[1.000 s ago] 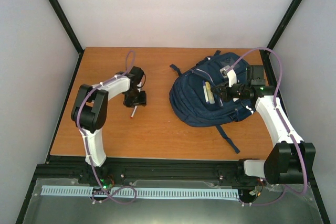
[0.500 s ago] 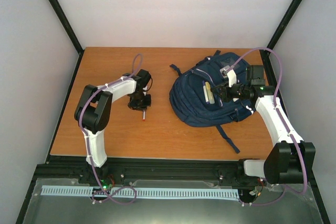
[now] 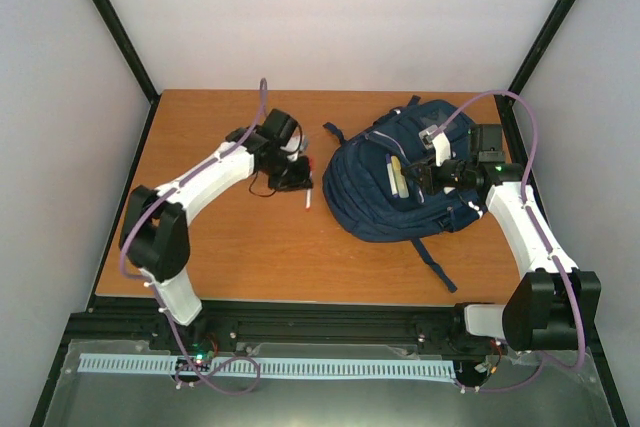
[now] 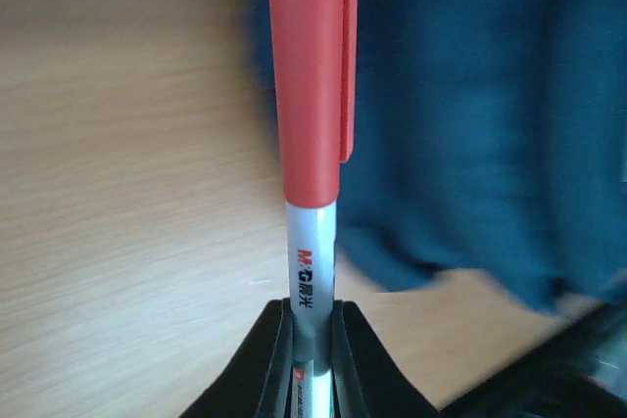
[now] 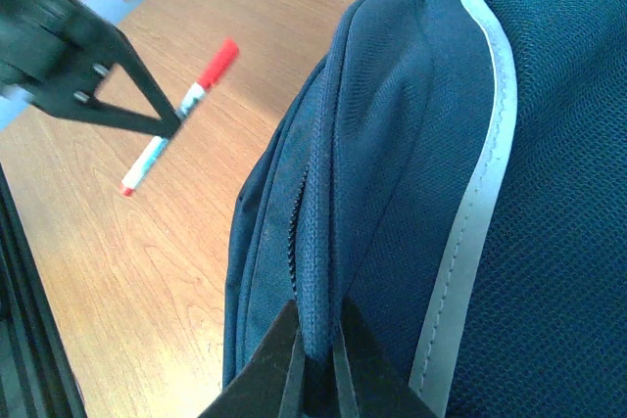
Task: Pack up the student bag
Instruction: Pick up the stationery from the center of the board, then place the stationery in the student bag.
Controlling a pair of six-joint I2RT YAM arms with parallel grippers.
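Observation:
The navy student bag (image 3: 390, 182) lies at the right of the table, with a pale item showing in its opening. My right gripper (image 3: 425, 179) is shut on the bag's zipper edge (image 5: 315, 271), pinching a fold of fabric beside a white stripe (image 5: 470, 193). My left gripper (image 3: 295, 179) is shut on a marker with a red cap (image 4: 312, 173) and holds it just left of the bag. The marker also shows in the top view (image 3: 307, 197) and in the right wrist view (image 5: 181, 115), with the left gripper (image 5: 168, 124) clamped near its middle. The bag (image 4: 490, 115) fills the right of the left wrist view.
The wooden table (image 3: 230, 237) ends at a black frame rail (image 3: 300, 302) at the near side. Bag straps (image 3: 435, 262) trail toward the front edge. Black frame posts (image 3: 110, 22) stand at the back corners.
My left gripper has carried the marker to the right and a little back, from the table's left-middle to just beside the bag. The right arm and the bag have not moved.

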